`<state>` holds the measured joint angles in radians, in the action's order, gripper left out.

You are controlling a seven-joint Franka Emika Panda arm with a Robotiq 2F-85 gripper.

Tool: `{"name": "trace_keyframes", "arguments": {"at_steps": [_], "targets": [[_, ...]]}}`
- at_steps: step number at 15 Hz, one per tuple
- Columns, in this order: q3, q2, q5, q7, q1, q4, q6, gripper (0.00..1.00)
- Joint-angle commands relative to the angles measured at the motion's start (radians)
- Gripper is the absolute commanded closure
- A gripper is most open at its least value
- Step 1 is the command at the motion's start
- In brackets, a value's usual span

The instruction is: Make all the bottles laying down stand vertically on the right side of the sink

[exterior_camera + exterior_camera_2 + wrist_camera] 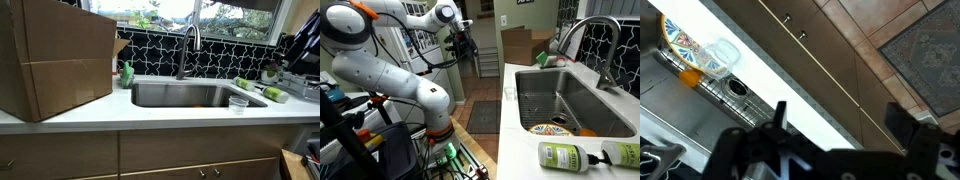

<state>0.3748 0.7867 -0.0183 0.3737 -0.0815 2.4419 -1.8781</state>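
Observation:
Two light-green bottles lie on their sides on the white counter beside the sink [170,96]. In an exterior view they are one bottle [246,84] and another bottle [275,94]; in an exterior view they lie end to end, one bottle [560,156] and another bottle [620,155]. My gripper [463,40] hangs high over the floor, well away from the sink [560,100] and the bottles. In the wrist view my gripper [840,115] is open and empty. It looks down on the counter edge and the sink [680,85]; the bottles do not show there.
A clear plastic cup [238,103] [720,55] stands on the counter's front edge by the sink. A darker green soap bottle [127,73] and a large cardboard box [55,60] are on the other side. The faucet [188,45] curves over the basin. A patterned plate [680,45] lies in the sink.

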Motion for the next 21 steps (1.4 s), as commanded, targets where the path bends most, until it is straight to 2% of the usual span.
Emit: {"name": "trace_keyframes", "arguments": {"at_steps": [1, 9, 11, 14, 19, 20, 21], "targets": [[-0.01, -0.006, -0.01, 0.009, -0.014, -0.003, 0.003, 0.0], [-0.01, -0.006, -0.01, 0.009, -0.014, -0.003, 0.003, 0.0], [-0.061, -0.021, -0.005, 0.013, 0.022, 0.005, 0.022, 0.0], [-0.182, 0.027, -0.019, 0.006, 0.095, 0.082, 0.018, 0.0], [-0.376, 0.07, -0.056, 0.009, 0.27, 0.208, -0.002, 0.0], [-0.327, 0.021, -0.042, 0.001, 0.23, 0.142, 0.01, 0.0], [-0.356, 0.027, -0.045, -0.006, 0.261, 0.162, 0.009, 0.0]]}}
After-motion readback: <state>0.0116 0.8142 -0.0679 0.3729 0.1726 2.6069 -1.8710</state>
